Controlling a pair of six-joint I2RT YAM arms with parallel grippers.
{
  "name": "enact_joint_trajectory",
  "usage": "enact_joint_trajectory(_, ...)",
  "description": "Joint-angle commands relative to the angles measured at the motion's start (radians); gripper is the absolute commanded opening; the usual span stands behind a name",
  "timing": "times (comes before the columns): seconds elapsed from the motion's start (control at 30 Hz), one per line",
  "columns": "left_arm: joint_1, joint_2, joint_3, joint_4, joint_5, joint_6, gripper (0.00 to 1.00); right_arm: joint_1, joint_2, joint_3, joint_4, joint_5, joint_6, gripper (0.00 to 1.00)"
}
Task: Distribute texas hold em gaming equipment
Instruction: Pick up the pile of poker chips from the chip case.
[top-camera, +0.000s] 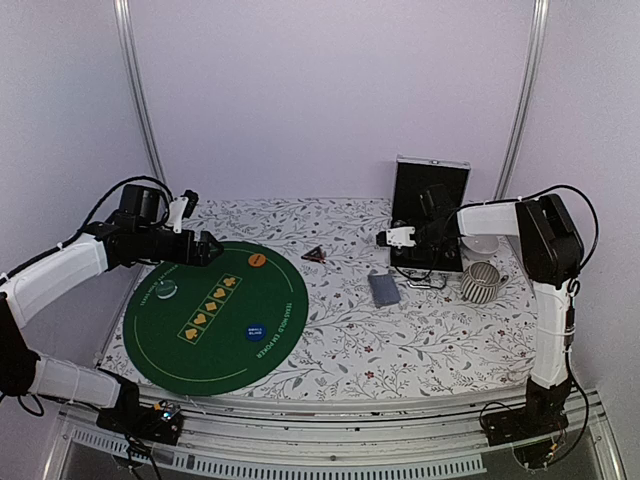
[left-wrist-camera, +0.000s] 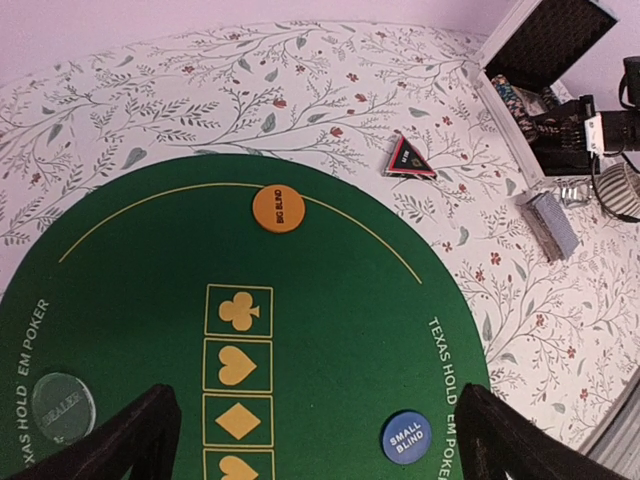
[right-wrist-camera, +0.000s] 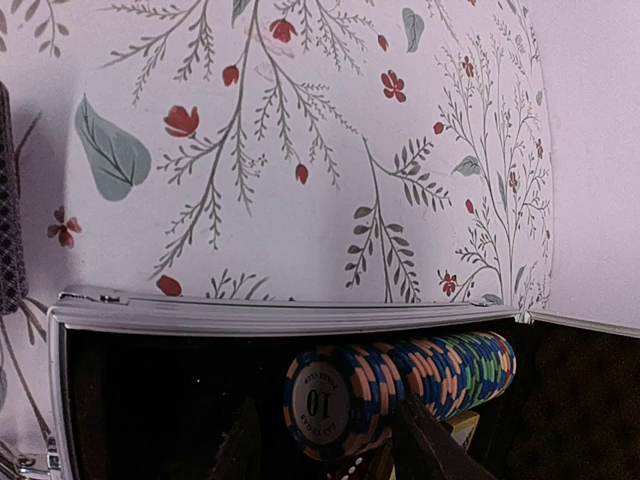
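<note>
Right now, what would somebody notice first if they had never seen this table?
The big round green poker mat on the left of the flowery table catches the eye first, with an orange disc and a blue disc lying on it. Next comes the open case at the back right, holding a row of striped chips, with the right pincer poised at the row's near end.

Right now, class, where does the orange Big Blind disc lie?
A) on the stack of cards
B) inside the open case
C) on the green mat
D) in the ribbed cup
C: the orange disc sits on the green mat, at its yellow line near the far edge.
</note>
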Motion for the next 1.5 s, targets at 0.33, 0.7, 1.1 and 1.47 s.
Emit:
enact_joint_trajectory(0.33,0.013,0.019,-0.01,0.016,0.043,0.008,0.98,0.004,0.052,0.091,-0.02,0.009,0.036,0.61)
enact_joint_trajectory(0.7,0.013,0.019,-0.01,0.016,0.041,0.01,0.98,0.004,0.078,0.083,-0.083,0.032,0.036,0.54)
enact_joint_trajectory(1.1,0.013,0.021,-0.01,0.016,0.046,0.01,0.98,0.02,0.009,0.003,-0.087,0.047,0.043,0.51)
enact_joint_trajectory(1.47,0.014,0.02,-0.01,0.016,0.053,0.008,0.98,0.026,-0.025,-0.022,-0.091,0.056,0.044,0.5)
